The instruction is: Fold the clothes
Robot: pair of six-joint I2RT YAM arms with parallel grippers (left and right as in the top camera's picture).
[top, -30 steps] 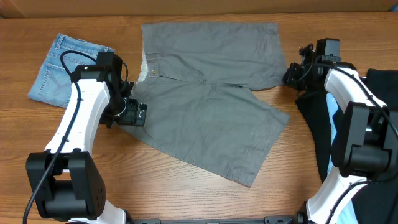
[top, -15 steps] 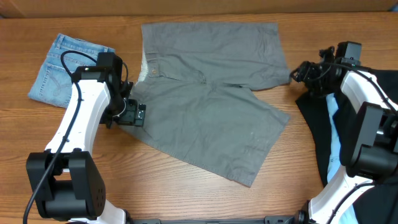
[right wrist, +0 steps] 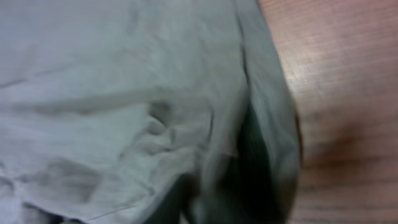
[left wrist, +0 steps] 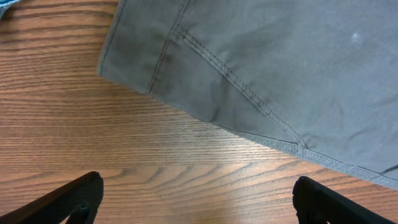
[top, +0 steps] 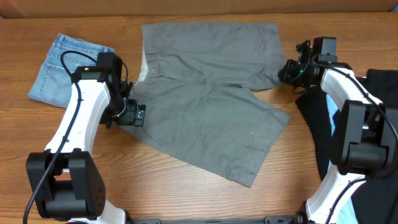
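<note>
The grey shorts (top: 211, 106) lie spread flat mid-table, one leg toward the far edge and the other angled toward the near right. My left gripper (top: 132, 114) is open and empty over bare wood, just beside the shorts' left edge. In the left wrist view its fingers (left wrist: 199, 208) are wide apart below the stitched edge of the shorts (left wrist: 261, 68). My right gripper (top: 288, 70) is at the right hem of the far leg. The blurred right wrist view shows bunched grey fabric (right wrist: 124, 106) pinched at the jaws (right wrist: 230, 205).
Folded light-blue denim shorts (top: 62, 68) lie at the far left. A heap of black garments (top: 373, 112) with a pale-blue piece (top: 334, 134) lies at the right edge, under my right arm. Bare wood (top: 186, 193) runs along the near side.
My right gripper swung right and tugged the hem corner outward. It has since come back left to the hem. The left arm has not moved.
</note>
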